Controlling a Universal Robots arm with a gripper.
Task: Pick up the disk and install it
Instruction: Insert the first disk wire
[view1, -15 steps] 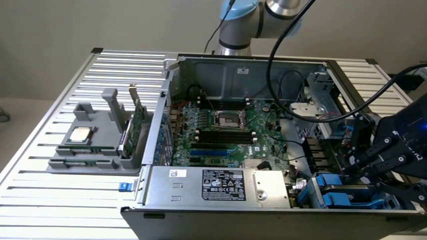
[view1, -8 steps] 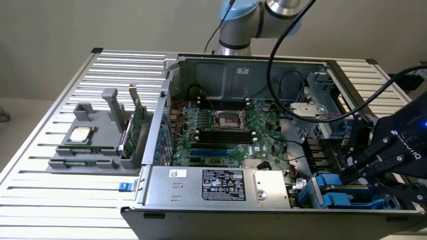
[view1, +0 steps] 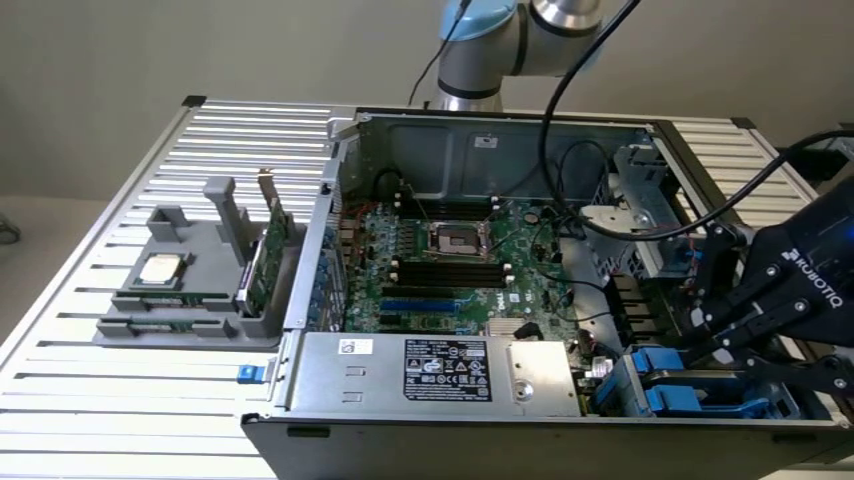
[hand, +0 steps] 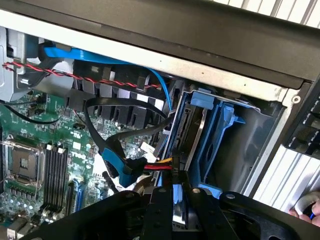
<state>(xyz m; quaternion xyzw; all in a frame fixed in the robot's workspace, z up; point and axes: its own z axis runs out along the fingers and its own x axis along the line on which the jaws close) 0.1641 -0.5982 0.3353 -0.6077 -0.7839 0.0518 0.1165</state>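
Disk is pinched edge-on by the claw, partly set into the drive bay; insertion is judged in hand; straight, square seating is called for.

Silver-grey tubular arm has pale blue joint caps. Thick black cable runs alongside. Black linkage gripper bears white ROBOTIQ lettering.

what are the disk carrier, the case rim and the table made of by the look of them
The carrier looks like moulded plastic: matte blue, rounded tabs. The disk inside it shows a bare, dull-silver metal edge. The case rim is folded grey sheet metal, probably steel. The table is pale ribbed metal slats, possibly aluminium.
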